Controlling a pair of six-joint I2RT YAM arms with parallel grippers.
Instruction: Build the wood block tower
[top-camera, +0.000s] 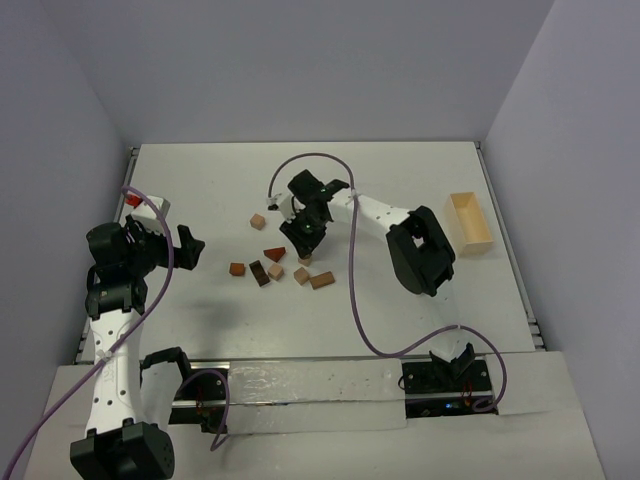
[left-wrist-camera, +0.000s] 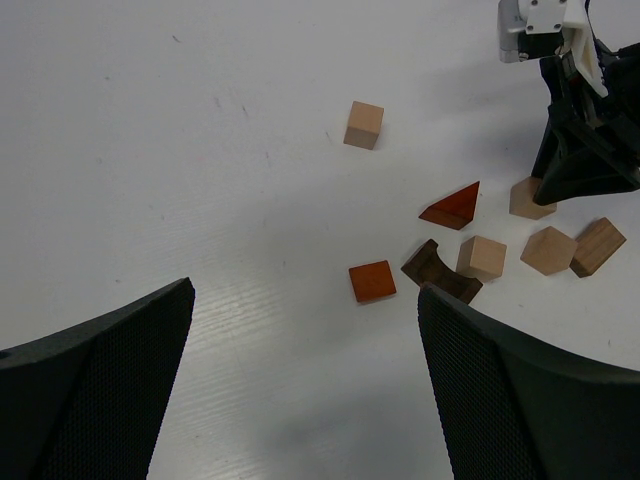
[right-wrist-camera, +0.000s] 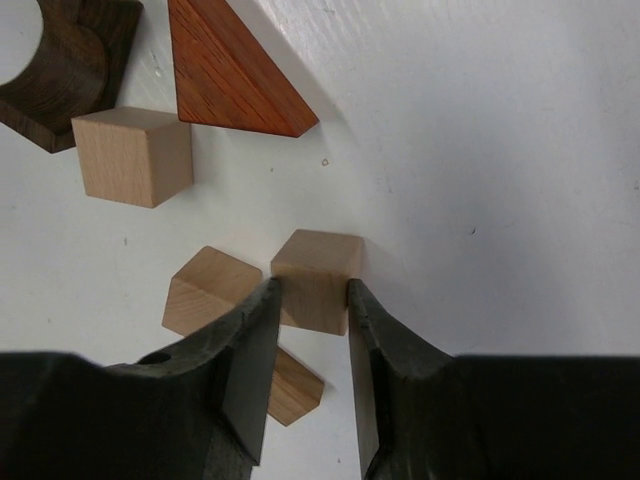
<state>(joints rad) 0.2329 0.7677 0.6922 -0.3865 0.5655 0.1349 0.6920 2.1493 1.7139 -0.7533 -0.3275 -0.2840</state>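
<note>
Small wooden blocks lie loose at the table's middle: a lone tan cube (top-camera: 258, 221) (left-wrist-camera: 364, 125), a reddish-brown triangular piece (top-camera: 274, 254) (right-wrist-camera: 230, 70), a reddish-brown cube (top-camera: 237, 268) (left-wrist-camera: 372, 281), a dark brown arched piece (top-camera: 260, 273) (right-wrist-camera: 65, 60), two tan cubes (top-camera: 277, 271) (top-camera: 302, 274) and a brown bar (top-camera: 321, 280). My right gripper (right-wrist-camera: 312, 300) points down, shut on another tan cube (right-wrist-camera: 315, 280) (left-wrist-camera: 530, 200) that seems to rest on the table. My left gripper (left-wrist-camera: 305, 290) is open and empty, left of the blocks (top-camera: 190, 250).
A pale wooden box (top-camera: 468, 222) stands at the right edge. A white device with a red part (top-camera: 140, 203) sits at the far left. A purple cable (top-camera: 355, 310) trails across the table from the right arm. Walls close the back and sides.
</note>
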